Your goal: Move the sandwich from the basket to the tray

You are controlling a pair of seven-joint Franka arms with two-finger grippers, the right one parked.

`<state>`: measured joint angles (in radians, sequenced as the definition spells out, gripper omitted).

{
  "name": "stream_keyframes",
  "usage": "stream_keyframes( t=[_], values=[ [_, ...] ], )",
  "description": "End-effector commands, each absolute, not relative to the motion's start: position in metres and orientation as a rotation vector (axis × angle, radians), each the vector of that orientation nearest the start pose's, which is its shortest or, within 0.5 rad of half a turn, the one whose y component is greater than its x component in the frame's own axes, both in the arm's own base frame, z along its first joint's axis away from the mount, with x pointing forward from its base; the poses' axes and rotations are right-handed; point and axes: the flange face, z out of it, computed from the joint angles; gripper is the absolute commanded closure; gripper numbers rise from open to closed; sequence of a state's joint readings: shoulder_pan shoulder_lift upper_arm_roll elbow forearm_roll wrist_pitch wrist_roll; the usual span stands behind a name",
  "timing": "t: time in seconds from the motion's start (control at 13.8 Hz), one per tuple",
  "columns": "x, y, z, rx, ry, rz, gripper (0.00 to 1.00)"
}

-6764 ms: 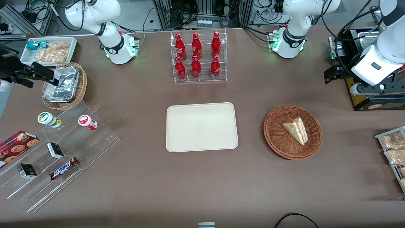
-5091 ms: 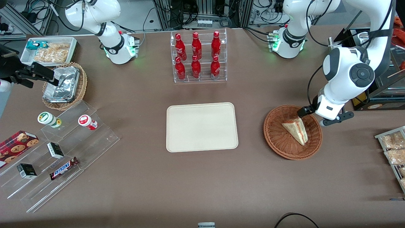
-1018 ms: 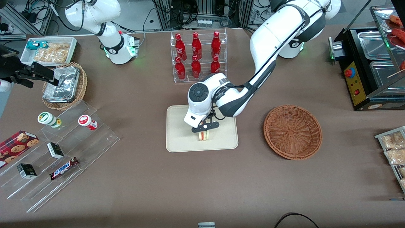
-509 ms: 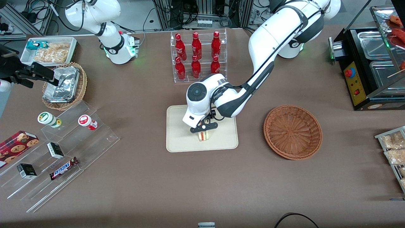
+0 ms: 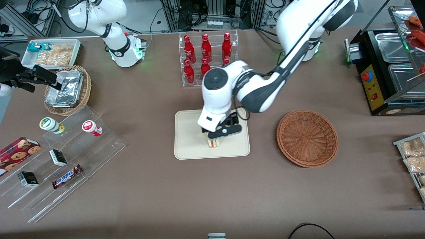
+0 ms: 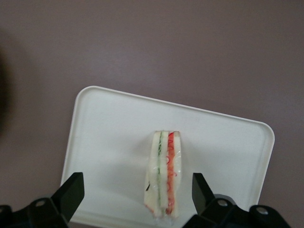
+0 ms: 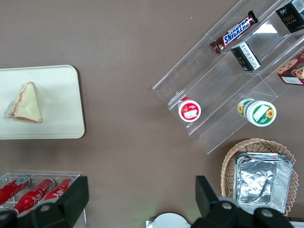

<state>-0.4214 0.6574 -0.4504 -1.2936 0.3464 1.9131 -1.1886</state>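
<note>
The sandwich (image 5: 214,143) stands on the cream tray (image 5: 189,132), near the tray's middle, with its red and green filling layers showing. My gripper (image 5: 219,133) hangs well above it, open. In the left wrist view the two fingers of the gripper (image 6: 137,190) stand wide apart, one on each side of the sandwich (image 6: 165,183), touching neither it nor the tray (image 6: 109,137). The reddish-brown basket (image 5: 307,137) sits empty toward the working arm's end. The right wrist view also catches the sandwich (image 7: 26,102) lying on the tray (image 7: 57,99).
A clear rack of red bottles (image 5: 207,59) stands farther from the front camera than the tray. Acrylic steps with snacks (image 5: 63,149), a tan basket of foil packets (image 5: 68,89) and a white bin (image 5: 51,53) lie toward the parked arm's end. A black appliance (image 5: 388,66) stands at the working arm's end.
My gripper has come down and moved across to above the tray. The sandwich was in the basket and is now on the tray.
</note>
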Motion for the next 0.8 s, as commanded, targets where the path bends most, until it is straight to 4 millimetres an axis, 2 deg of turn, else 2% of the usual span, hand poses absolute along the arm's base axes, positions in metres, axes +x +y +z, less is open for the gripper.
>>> stream_keyframes(
  t=[0.0,0.07,0.15,0.22,0.29,0.44,0.51,0.65,0.73],
  values=[
    [0.538,-0.465,0.423,-3.055,-0.556,-0.052,0.00],
    [0.550,-0.437,0.436,-3.014,-0.648,0.010,0.00],
    [0.568,-0.397,0.460,-3.015,-0.748,0.066,0.00],
    [0.576,-0.375,0.475,-3.035,-0.753,0.084,0.00],
    [0.578,-0.364,0.481,-3.043,-0.713,0.080,0.00],
    [0.589,-0.313,0.484,-3.004,-0.718,0.092,0.00],
    [0.586,-0.300,0.486,-3.004,-0.657,0.101,0.00],
    [0.590,-0.258,0.489,-2.995,-0.580,0.138,0.00],
    [0.590,-0.245,0.493,-2.997,-0.546,0.164,0.00]
  ],
)
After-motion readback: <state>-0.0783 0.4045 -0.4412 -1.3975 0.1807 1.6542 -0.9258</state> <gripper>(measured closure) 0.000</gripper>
